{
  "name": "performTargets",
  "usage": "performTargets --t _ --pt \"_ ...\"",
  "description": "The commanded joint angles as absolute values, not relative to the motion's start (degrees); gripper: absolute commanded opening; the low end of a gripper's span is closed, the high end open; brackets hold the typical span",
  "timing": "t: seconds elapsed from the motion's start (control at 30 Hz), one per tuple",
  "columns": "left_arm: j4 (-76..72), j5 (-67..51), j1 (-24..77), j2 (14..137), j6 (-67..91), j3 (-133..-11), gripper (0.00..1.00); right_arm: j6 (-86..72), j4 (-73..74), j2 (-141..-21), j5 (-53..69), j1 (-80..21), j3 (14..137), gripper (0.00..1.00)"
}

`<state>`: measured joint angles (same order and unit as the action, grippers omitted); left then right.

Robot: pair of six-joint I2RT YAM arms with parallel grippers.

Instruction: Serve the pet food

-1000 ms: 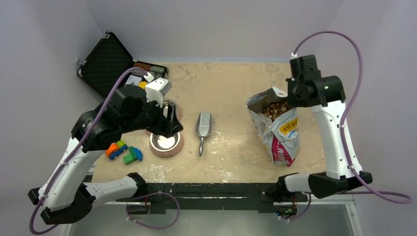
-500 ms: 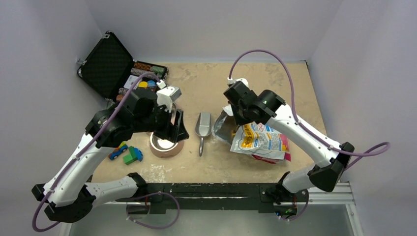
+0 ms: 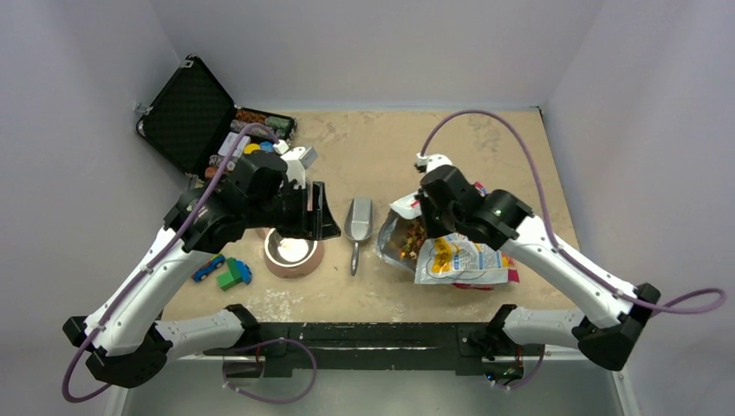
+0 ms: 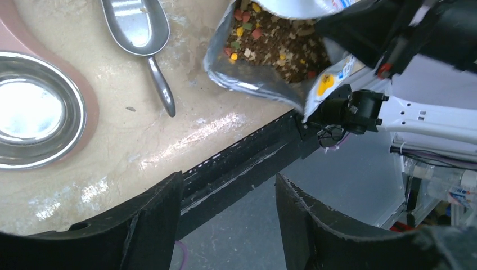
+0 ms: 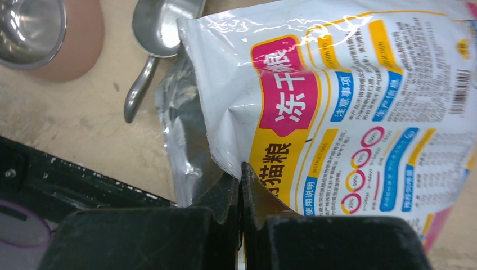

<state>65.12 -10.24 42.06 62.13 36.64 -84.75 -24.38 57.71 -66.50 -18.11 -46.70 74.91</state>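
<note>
Right jaws are clenched on an edge of the white bag [image 5: 337, 101], which lies tipped on the desk [image 3: 390, 147] with its mouth toward 9 o'clock. Pet food [image 4: 275, 39] shows inside that mouth. Left jaws hang spread, gripping nothing, at 1 o'clock of the steel bowl [image 3: 293, 251]. A scoop [image 3: 358, 221] lies between bowl and bag.
</note>
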Motion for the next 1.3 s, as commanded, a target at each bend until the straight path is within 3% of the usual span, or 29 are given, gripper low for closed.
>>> performTargets --t 0.0,0.13,0.33,0.63,0.87,1.17,1.27 --pt "61.01 -9.13 41.75 61.86 44.59 -82.18 0.63 -26.86 48.72 -71.91 -6.51 -50.01 71.77 0.0" --pt "56.8 -9.63 41.75 62.66 47.92 -78.72 0.61 -20.66 51.8 -65.92 -11.31 -49.69 71.96 0.0" --pt "59.6 -9.22 41.83 71.68 45.47 -84.66 0.59 -15.5 55.82 -54.88 -13.03 -47.13 68.4 0.0" --pt "51.14 -11.06 40.83 76.96 54.2 -73.92 0.74 -20.34 57.62 -43.41 -13.26 -46.67 65.0 0.0" --pt "54.84 4.78 41.66 87.0 59.44 -73.62 0.71 -23.78 57.95 -41.16 -12.22 -46.67 64.89 0.0" --pt "35.71 0.32 42.54 88.3 60.17 -59.68 0.71 -24.13 56.97 -43.14 -10.34 -46.67 67.05 0.0" --pt "29.97 -4.46 42.55 89.91 58.57 -57.12 0.66 -23.92 56.34 -44.69 -10.04 -46.67 67.77 0.0"
